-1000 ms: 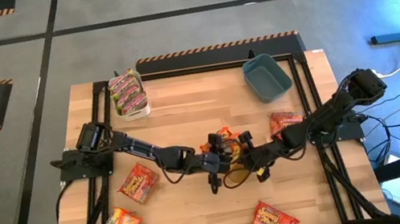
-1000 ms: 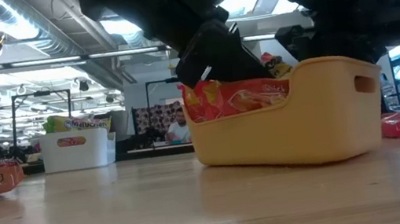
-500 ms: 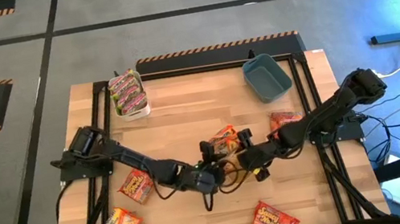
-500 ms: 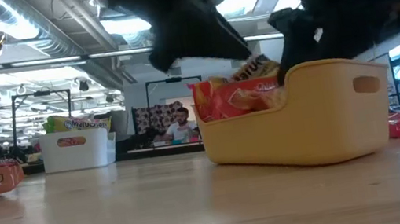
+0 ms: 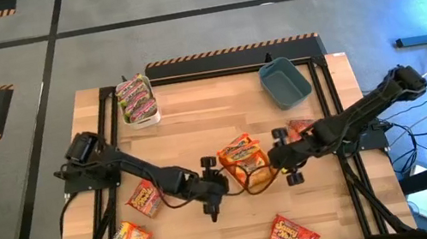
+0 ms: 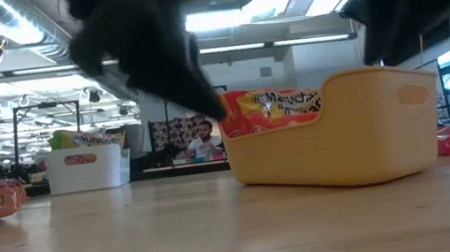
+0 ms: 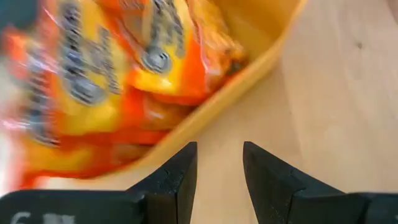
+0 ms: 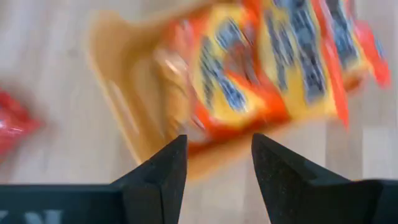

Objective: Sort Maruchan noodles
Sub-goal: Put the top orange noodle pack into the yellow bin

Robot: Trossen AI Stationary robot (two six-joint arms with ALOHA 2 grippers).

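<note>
Both claws, left [image 7: 219, 180] and right [image 8: 219, 177], gape empty beside the yellow bin [image 5: 261, 183].

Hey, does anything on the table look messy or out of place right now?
Yes. The orange-yellow packets in the yellow bin are piled crookedly, poking above its rim. Five loose packets lie scattered on the table.
</note>
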